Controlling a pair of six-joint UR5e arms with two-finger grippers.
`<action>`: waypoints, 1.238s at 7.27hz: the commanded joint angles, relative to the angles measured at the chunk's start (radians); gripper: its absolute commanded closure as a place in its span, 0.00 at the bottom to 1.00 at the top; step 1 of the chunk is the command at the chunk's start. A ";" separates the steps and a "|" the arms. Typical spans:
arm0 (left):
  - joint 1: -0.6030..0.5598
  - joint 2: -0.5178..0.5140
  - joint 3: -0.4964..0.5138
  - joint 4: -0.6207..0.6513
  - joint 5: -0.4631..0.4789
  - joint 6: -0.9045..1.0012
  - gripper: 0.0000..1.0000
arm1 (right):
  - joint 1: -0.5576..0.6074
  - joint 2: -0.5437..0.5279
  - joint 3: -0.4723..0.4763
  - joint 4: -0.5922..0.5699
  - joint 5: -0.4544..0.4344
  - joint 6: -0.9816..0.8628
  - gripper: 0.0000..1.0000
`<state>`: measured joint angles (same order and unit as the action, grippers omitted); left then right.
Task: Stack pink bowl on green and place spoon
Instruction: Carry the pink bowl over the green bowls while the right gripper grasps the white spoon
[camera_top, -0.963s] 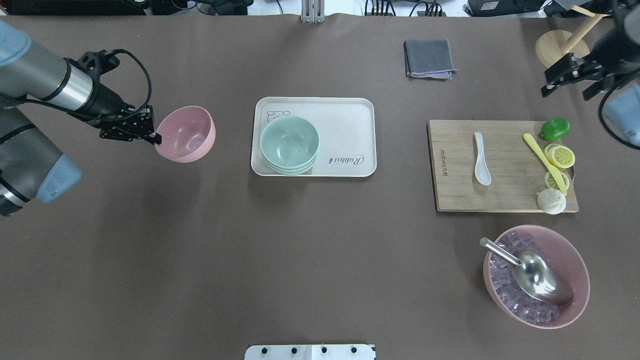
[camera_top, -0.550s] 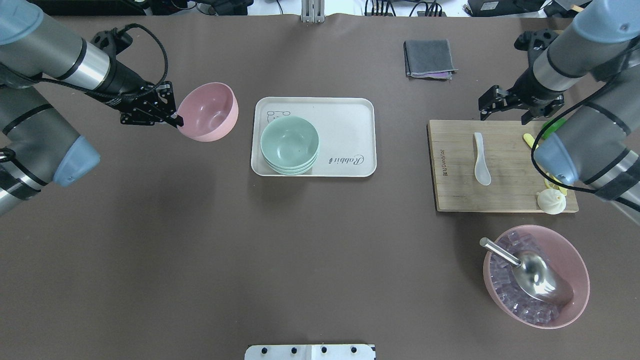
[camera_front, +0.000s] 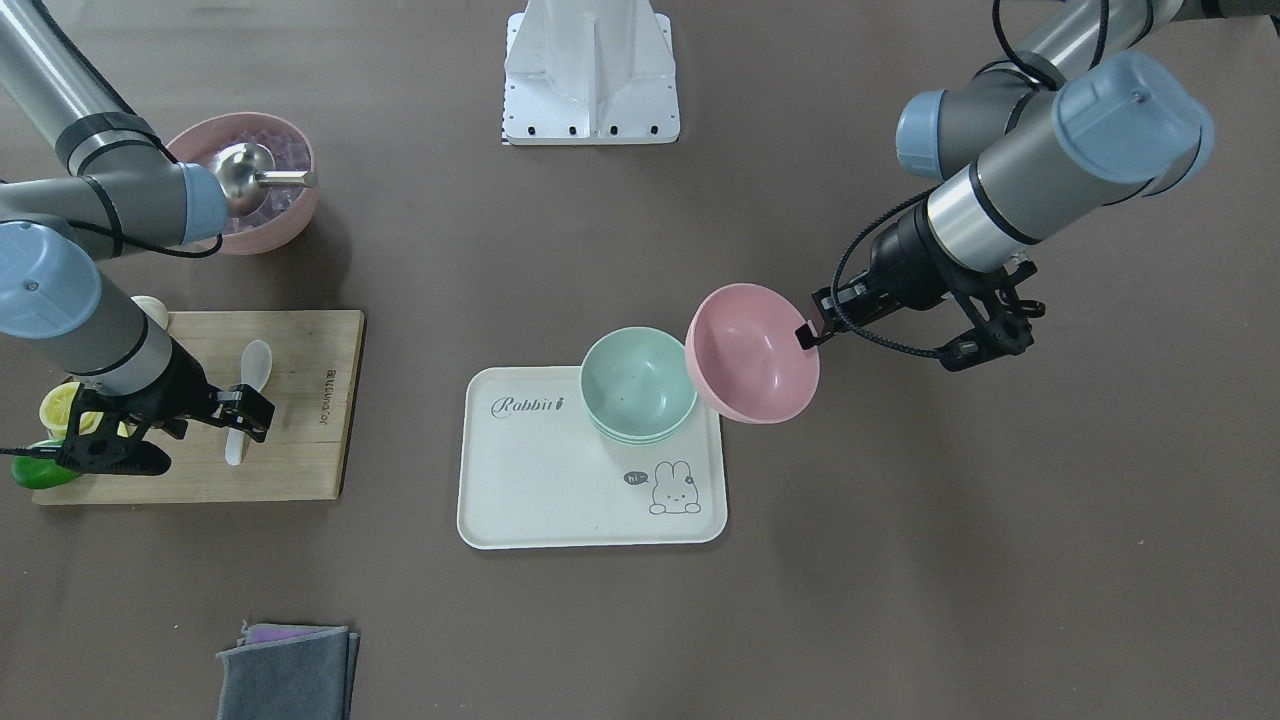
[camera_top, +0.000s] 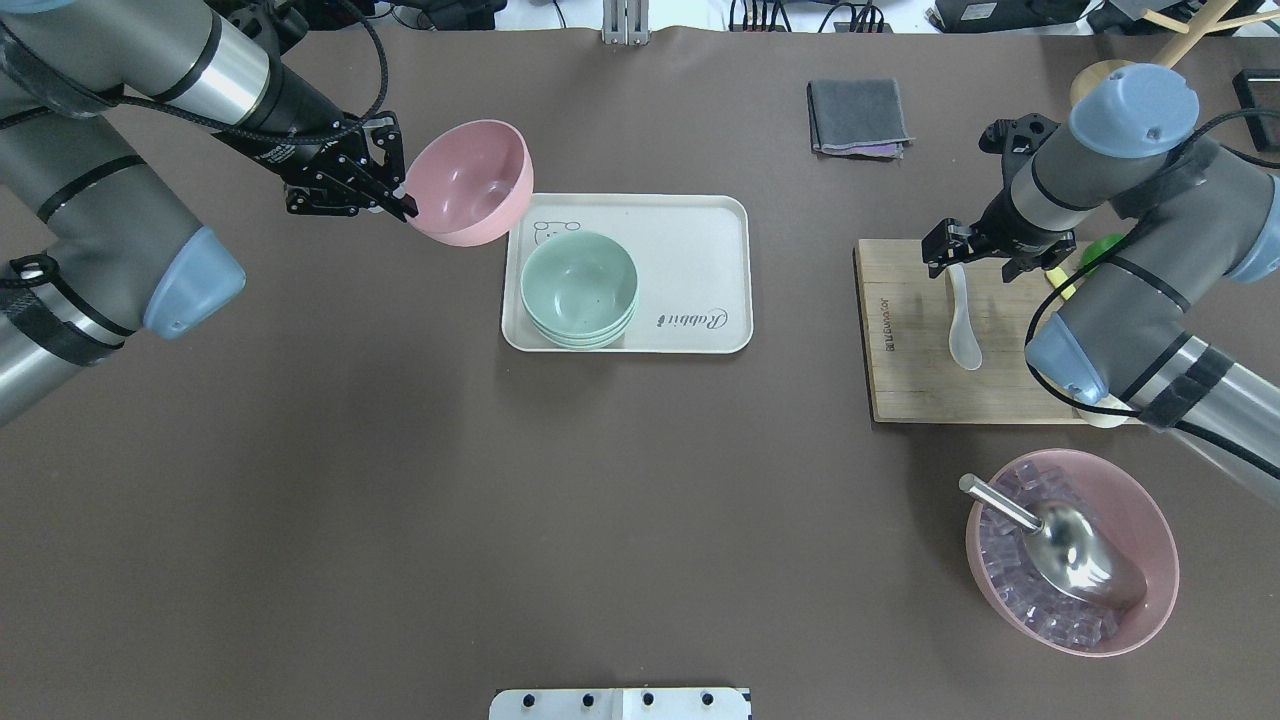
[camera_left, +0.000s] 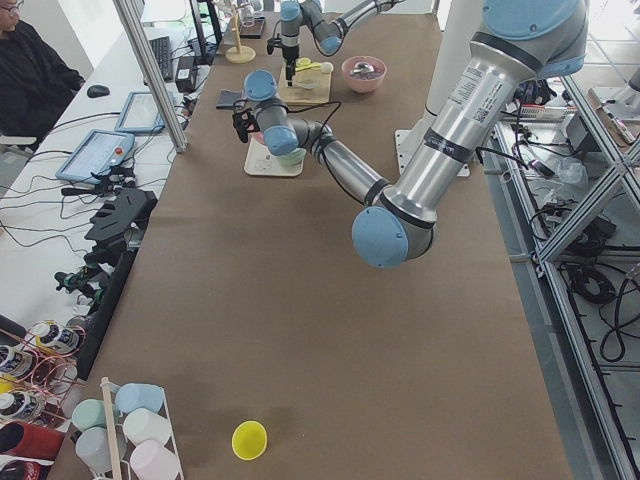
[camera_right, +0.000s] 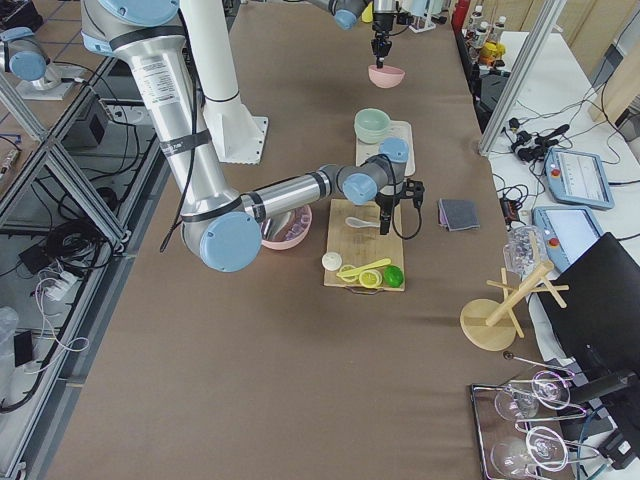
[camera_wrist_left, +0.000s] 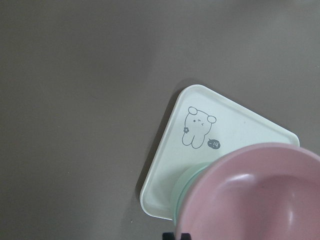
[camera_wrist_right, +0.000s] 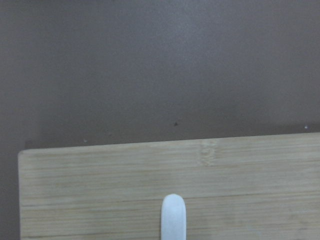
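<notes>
Carefully level the tilted pink plastic bowl (camera_top: 470, 180), rim-pinched by the left gripper (camera_top: 405, 205), aloft beside the stacked mint-green bowls (camera_top: 580, 285), then centre it; right gripper (camera_top: 972, 262) gapes open over the white ceramic spoon (camera_top: 965, 335)

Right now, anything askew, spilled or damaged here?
Nothing stands out. The pink bowl is off the table only because the left pincer grips its rim, near the green bowls on the tray. The spoon lies flat on the board, its handle under the open right pincer. No spills.
</notes>
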<state>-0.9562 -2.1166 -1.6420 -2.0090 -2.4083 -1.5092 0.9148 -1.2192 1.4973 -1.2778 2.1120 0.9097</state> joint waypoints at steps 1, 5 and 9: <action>0.002 -0.003 -0.001 0.003 0.001 -0.002 1.00 | -0.031 -0.008 -0.002 0.000 0.000 -0.003 0.11; 0.008 -0.005 0.002 0.003 0.008 -0.006 1.00 | -0.027 -0.020 0.009 -0.005 0.029 -0.003 0.47; 0.014 -0.006 0.010 0.001 0.009 -0.002 1.00 | -0.019 -0.029 0.007 0.003 0.045 -0.003 1.00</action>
<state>-0.9440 -2.1230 -1.6331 -2.0079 -2.4003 -1.5117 0.8964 -1.2477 1.5022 -1.2750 2.1552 0.9059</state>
